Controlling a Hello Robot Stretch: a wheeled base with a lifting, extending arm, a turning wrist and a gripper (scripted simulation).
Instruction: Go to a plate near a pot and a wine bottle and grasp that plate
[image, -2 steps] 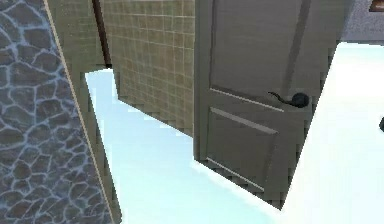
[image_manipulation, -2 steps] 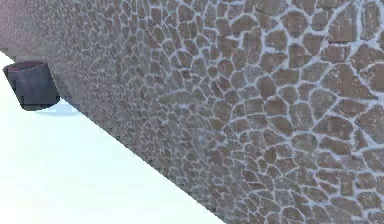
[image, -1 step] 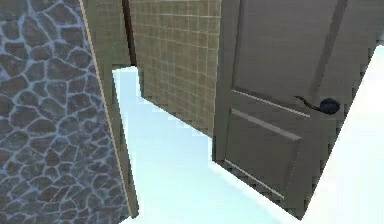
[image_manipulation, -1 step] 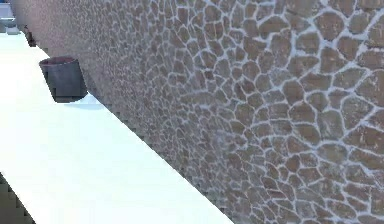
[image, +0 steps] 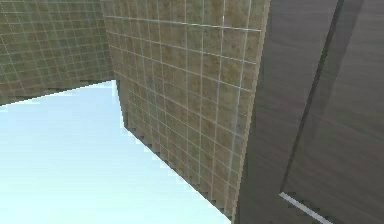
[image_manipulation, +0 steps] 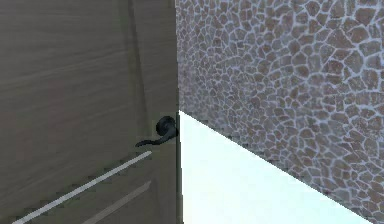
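Beside a dark door (image_manipulation: 80, 100) | black lever handle (image_manipulation: 160, 130) | pebbled wall (image_manipulation: 290, 80)

Arm and claw pose: impossible to tell.

Dark door (image: 320, 110) cut off at right (bottom too), tiled wall (image: 190, 90) top cropped

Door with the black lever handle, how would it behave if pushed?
The door looks like a rigid wood panel, so probably heavy and stiff. Its lever handle suggests a latch; pushing alone may not move it.
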